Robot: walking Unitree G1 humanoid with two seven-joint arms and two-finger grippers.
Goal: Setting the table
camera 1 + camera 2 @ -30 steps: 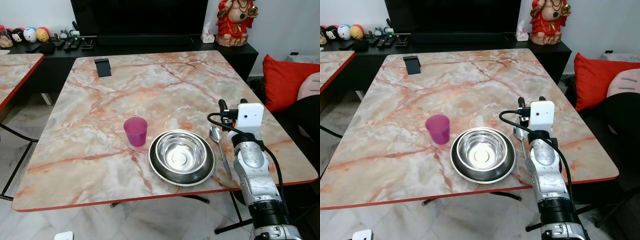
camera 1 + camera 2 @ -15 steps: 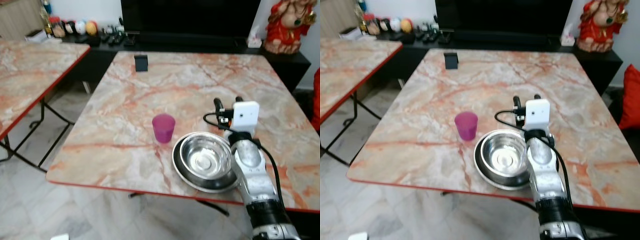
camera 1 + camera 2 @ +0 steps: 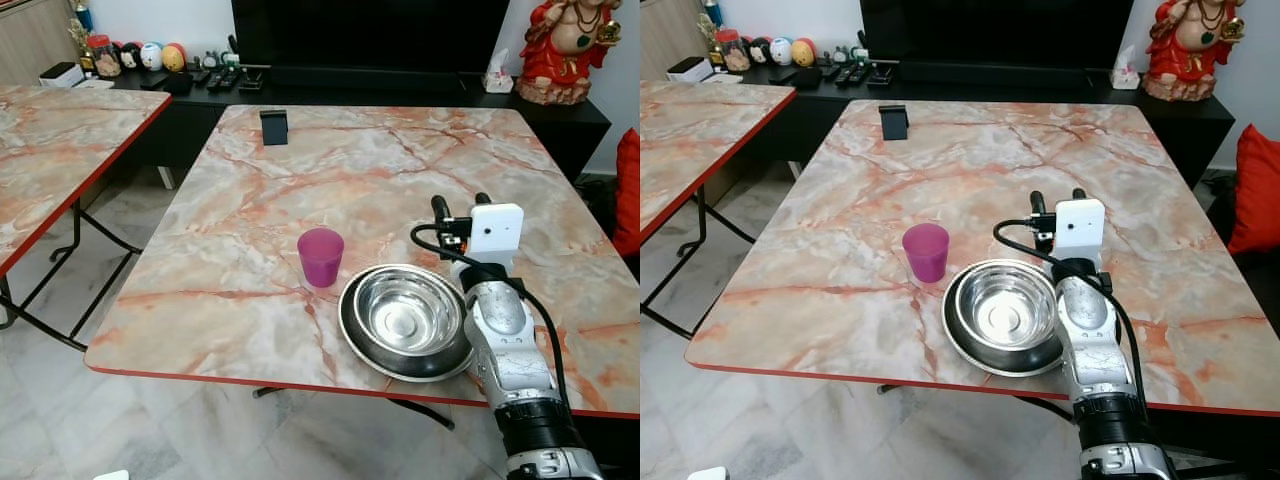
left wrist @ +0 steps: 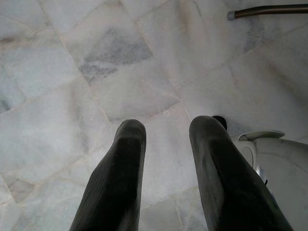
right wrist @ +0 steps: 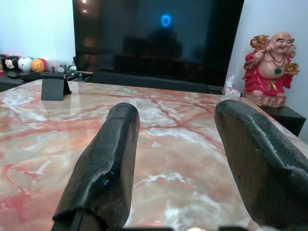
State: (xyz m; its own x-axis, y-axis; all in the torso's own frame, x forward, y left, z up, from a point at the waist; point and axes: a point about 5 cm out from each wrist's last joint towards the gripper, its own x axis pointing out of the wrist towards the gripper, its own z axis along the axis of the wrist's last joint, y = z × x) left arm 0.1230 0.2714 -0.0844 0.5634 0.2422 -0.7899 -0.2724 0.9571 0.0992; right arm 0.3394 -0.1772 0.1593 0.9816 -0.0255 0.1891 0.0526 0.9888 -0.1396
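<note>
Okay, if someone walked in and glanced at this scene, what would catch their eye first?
Probably the shiny steel bowl sitting in a dark plate near the front edge of the marble table, with a purple cup standing just to its left. The right gripper hovers open over the table just beyond the bowl. At the back, a red statue stands beside the big black television.

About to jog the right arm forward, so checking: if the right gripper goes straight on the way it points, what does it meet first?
Likely nothing nearby: the right gripper, fingers open, points low across bare marble table toward the TV. Depth beyond the far edge is unclear.
</note>
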